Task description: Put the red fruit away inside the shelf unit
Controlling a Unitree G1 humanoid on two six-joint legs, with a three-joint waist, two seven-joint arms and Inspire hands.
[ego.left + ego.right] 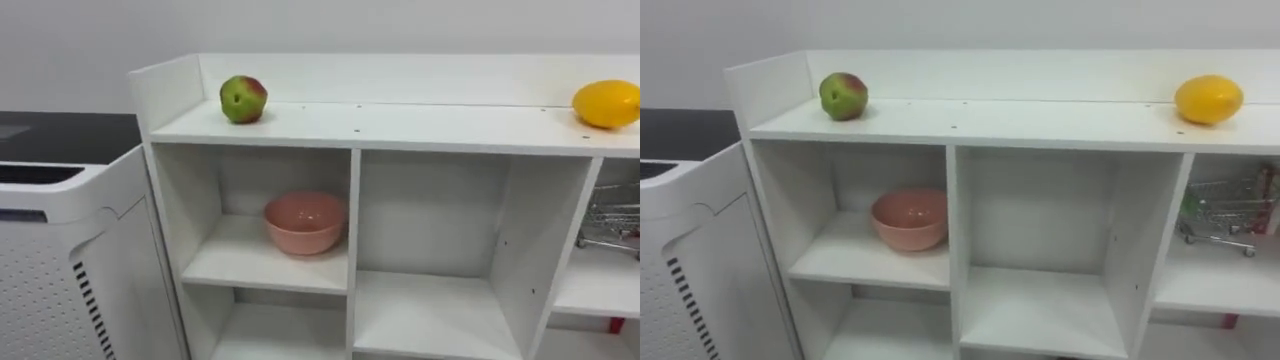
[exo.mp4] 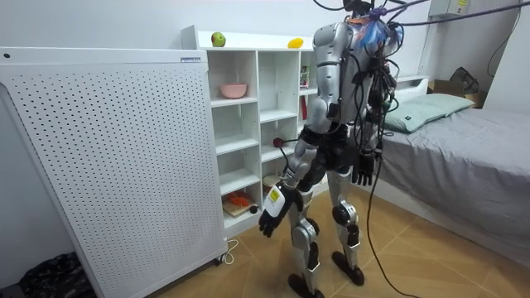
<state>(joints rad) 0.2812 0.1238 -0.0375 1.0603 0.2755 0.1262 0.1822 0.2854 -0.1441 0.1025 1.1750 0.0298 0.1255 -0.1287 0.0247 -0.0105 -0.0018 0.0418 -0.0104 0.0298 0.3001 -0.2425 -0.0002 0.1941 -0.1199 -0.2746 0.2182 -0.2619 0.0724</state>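
Pale wall backs a white wooden closet of open cubbyholes (image 1: pixel 400 125). It stands between a white perforated panel (image 2: pixel 108 157) on the room view's left and a grey-covered bed (image 2: pixel 464 132) on its right, on a wood-look floor (image 2: pixel 431 265). On the closet's top board, well apart, lie a green-and-red apple (image 1: pixel 243 99) near the left end and a smooth yellow citrus fruit (image 1: pixel 606 104) farther to the right. A pink round bowl (image 1: pixel 305 222) sits in the upper left cubbyhole, and a small wire shopping cart (image 1: pixel 610 225) stands in a cubbyhole at the right.

The robot stands facing the closet with both arms hanging. The left hand (image 2: pixel 272 217) and right hand (image 2: pixel 362 172) are low beside its legs, their fingers loosely apart and holding nothing.

Both fruits look light, firm and round. They should bear a moderate squeeze, but they could roll along the smooth board if nudged. The surest hold is probably around the widest part, with the fingers behind and the thumb in front. The apple's waxy skin may slip, and the bowl looks like the natural place to put it.
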